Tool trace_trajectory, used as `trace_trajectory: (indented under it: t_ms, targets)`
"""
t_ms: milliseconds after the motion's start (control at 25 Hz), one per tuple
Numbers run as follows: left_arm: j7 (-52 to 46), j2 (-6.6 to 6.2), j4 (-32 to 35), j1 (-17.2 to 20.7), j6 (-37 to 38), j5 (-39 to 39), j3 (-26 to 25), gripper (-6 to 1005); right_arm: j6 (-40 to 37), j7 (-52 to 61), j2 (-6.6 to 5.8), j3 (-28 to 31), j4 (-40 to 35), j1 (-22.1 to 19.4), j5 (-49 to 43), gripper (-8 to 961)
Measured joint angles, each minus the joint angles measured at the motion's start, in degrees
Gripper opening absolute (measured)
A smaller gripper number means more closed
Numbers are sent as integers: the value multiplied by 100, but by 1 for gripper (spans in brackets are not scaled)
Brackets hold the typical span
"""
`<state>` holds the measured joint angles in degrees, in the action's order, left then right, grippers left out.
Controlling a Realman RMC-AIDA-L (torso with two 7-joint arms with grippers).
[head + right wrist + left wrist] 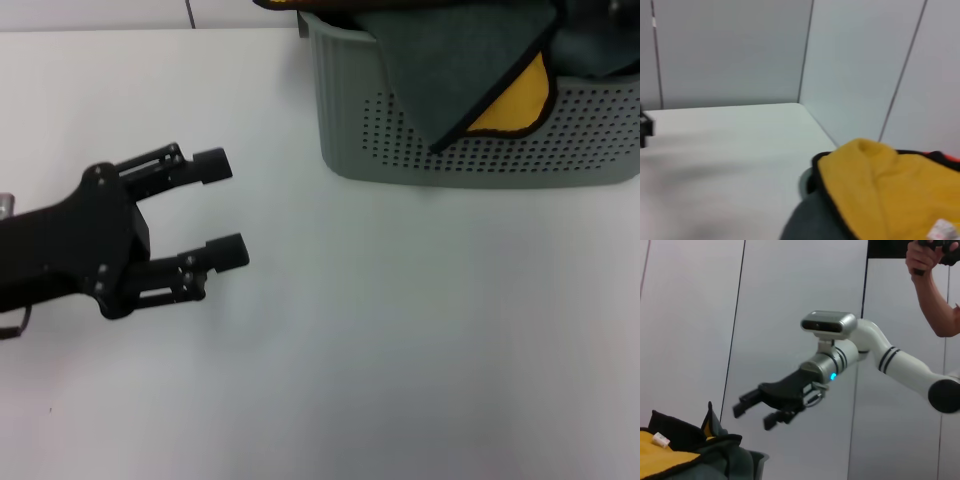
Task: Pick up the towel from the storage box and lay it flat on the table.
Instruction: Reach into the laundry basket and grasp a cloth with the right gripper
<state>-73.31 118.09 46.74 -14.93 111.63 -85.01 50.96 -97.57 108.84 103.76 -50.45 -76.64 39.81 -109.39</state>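
Your left tool (222, 210) hovered low over the large plain white table (400, 340), its two black fingers spread apart and holding nothing. The square dark grey-green microfibre towel (455, 70) with black edging still lay in the pale grey-green perforated storage box (480, 140), one corner draped over the near wall and showing its yellow reverse. From the left tool, the towel lay ahead and to the right, well apart. Your right tool (762, 412) hung above the box with its fingers parted and empty, so I judged it the nearer arm; the draped corner looked the easiest grab.
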Motion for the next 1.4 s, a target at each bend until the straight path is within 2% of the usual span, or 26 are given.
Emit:
trace_trajectory:
  t_ms: [80,200,400,560,640,680,720,760,1000,1280,1360,1400]
  targets:
    - [134,18,-152,57,4,-4,2,799,131,-88,-105,4,330,266,-127,769]
    - [234,17,-306,191,8,-7,-4,799,305,-275,-134,-11,935,675,-383,768]
    - [248,11,-324,275,11,-9,-26,799,510,-716,-76,-65,1988,1188,-606,765]
    - [240,13,-327,264,13,-13,-19,799,874,-944,63,-111,2534,1383,-1052,689]
    - [228,7,-329,262,14,-14,-28,799,1046,-956,150,-136,2578,1397,-1309,651]
    - [227,4,-329,263,15,-11,-34,799,1046,-956,150,-136,2578,1397,-1309,631]
    - [229,2,-330,264,15,-4,-38,799,1233,-955,237,-151,2568,1401,-1542,611]
    - [234,2,-331,262,16,3,-43,799,1265,-956,250,-153,2565,1403,-1575,592]
    - [236,0,-333,204,17,4,-51,799,1295,-944,262,-145,2452,1426,-1582,483]
    - [250,-13,-332,199,8,25,-53,800,1104,-684,261,-77,2030,1257,-1542,360]
    - [252,-10,-332,199,6,34,-58,800,1096,-680,250,-77,2026,1228,-1541,220]
    - [252,-9,-332,199,5,36,-59,800,1095,-682,246,-77,2045,1222,-1540,187]
